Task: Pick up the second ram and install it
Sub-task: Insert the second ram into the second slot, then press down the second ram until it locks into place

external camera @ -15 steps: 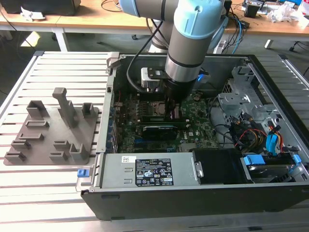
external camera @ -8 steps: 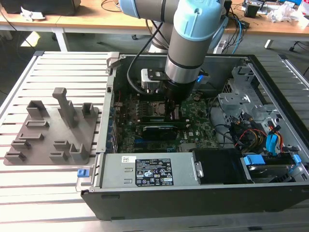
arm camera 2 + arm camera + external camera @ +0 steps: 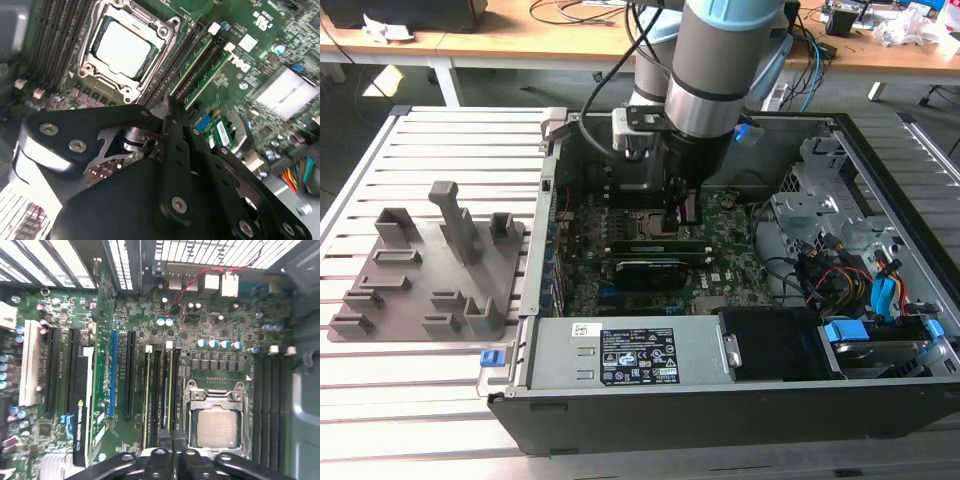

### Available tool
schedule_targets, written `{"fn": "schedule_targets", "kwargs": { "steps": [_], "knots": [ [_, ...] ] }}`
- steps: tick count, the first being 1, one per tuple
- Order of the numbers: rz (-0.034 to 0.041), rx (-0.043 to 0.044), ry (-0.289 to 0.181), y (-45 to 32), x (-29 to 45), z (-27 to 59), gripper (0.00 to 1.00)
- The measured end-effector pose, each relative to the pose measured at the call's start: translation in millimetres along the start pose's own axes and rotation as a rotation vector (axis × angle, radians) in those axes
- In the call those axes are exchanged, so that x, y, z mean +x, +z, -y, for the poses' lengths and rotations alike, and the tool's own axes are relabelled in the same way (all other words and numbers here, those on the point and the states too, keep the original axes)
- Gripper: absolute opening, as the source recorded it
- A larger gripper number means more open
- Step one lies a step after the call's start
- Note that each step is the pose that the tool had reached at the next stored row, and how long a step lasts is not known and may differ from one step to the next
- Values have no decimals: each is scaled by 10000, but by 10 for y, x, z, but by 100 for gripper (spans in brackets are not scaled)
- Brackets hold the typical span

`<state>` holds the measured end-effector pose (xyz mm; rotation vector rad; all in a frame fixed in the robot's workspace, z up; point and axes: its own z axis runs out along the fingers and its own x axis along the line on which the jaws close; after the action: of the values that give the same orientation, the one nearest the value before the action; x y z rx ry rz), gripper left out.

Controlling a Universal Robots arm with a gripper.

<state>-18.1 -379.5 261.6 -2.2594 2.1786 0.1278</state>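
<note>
Gripper, fingers together, presses the second ram into its slot beside the CPU socket; seating appears nearly complete.

Two RAM sticks seated (perhaps), one CPU, one grey fixture plate.

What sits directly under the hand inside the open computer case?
Under the black hand lie the green motherboard's memory slots, two holding long narrow green ram sticks beside the square silver CPU socket. The hand's linkage covers the sticks' near ends.
</note>
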Motion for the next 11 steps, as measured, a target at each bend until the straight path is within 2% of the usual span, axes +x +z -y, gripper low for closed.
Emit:
{"fn": "schedule_targets", "kwargs": {
  "steps": [1,2,8,10,11],
  "knots": [
    [-28,-2,1,-65,-9,-3,11],
    [-27,0,1,-84,-10,-4,11],
    [-29,-2,2,-88,-10,1,11],
    [-39,-3,4,-92,-7,49,11],
    [-42,-7,3,-94,-6,99,11]
  ]
}}
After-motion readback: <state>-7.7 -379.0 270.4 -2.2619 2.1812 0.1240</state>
